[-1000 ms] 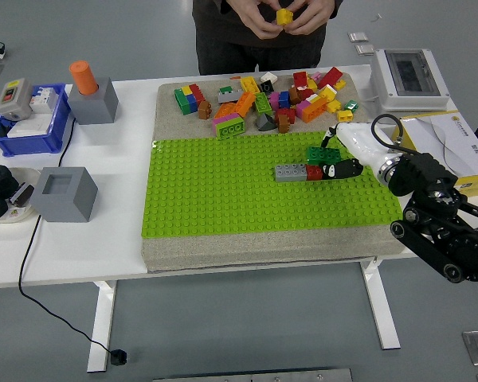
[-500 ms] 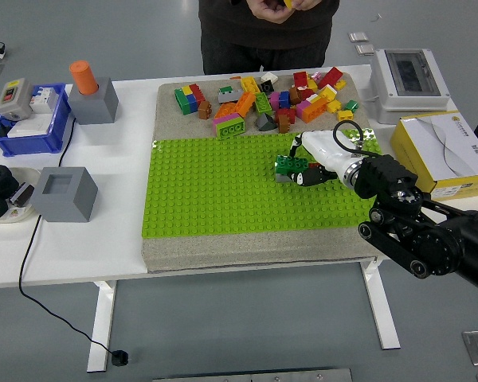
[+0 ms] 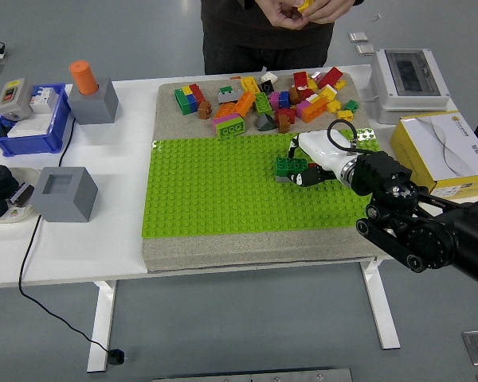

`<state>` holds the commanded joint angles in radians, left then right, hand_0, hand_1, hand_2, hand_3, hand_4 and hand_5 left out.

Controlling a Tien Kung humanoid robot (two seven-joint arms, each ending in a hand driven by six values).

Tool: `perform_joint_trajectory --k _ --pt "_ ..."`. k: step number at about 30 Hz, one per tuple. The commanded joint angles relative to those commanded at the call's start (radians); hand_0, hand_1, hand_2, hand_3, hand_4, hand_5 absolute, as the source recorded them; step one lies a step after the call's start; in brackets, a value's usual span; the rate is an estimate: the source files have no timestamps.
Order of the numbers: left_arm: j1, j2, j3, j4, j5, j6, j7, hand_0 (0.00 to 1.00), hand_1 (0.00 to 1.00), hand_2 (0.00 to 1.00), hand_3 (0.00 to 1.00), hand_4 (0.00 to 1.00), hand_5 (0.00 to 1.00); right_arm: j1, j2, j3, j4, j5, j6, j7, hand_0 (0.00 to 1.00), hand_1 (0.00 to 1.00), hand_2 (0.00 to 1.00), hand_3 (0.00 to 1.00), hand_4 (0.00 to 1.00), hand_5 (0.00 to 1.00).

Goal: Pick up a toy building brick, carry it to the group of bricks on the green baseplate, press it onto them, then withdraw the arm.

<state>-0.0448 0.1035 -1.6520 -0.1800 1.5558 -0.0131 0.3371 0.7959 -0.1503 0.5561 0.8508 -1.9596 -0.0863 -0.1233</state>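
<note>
- The step in hand looks like the placing: the robot's right hand (image 3: 309, 161), white-shelled on a black arm that enters from four o'clock, sits low over the flat green studded baseplate (image 3: 223, 191) with its fingers pinched around a small dark green toy brick (image 3: 289, 165).
- That green brick rests right of the baseplate's centre, apparently on top of the bricks already standing there, though the hand hides most of that group.
- Whether the brick is fully seated cannot be told from this height.
- Judged from this, the next move calls for a firm push straight down, then letting the fingers go and drawing the arm back toward four o'clock without dragging the brick.
- The left arm is out of sight.
- The baseplate lies on a beige mat (image 3: 247, 247) on a white table (image 3: 88, 247); a loose heap of many-coloured bricks (image 3: 263, 99) lies at twelve o'clock.
- At nine o'clock stand a grey block (image 3: 64, 193) and a blue bin (image 3: 36, 123).
- A person at the far edge holds a yellow brick (image 3: 304, 6) in both hands.
- The floor is plain grey.
</note>
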Motion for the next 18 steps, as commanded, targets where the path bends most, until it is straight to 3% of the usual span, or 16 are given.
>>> perform_joint_trajectory --k 18 --pt "-0.002 0.002 0.0 0.0 0.004 -0.002 0.0 0.784 0.777 0.723 0.435 0.998 0.827 0.012 0.028 0.006 -0.058 0.005 -0.009 0.015 0.754 0.727 0.768 0.581 0.693 0.249"
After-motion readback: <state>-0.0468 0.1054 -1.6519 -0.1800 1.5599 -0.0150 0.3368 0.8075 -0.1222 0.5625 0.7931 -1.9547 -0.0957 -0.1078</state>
